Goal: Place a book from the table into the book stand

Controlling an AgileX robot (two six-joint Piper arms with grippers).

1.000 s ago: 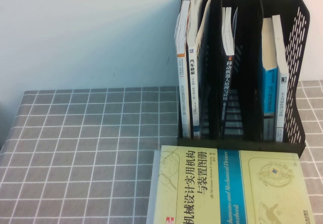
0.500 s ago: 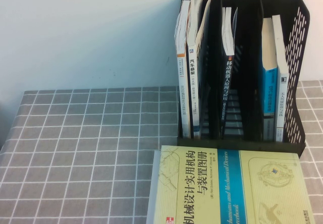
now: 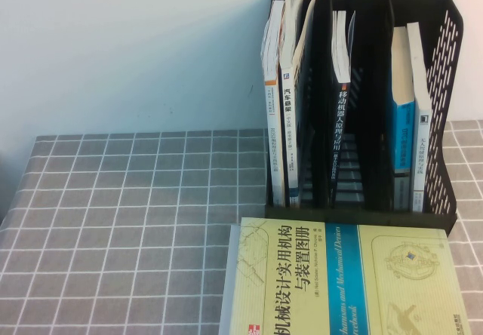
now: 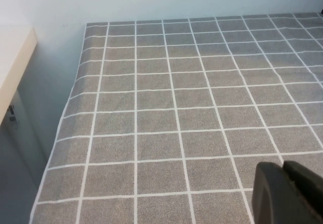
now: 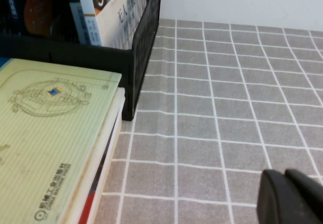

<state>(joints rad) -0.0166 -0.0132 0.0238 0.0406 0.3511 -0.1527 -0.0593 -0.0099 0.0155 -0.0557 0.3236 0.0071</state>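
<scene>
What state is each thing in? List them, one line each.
book: flat on the table, cover up, in front of the book stand, ungripped.
book stand: upright, books standing in all three compartments.
left gripper: shut, empty, above bare cloth.
right gripper: shut, empty, beside the book.

Only the tips of each arm show: the left claw (image 4: 290, 193) and right claw (image 5: 292, 196) have matte black, rounded plastic fingers.
</scene>
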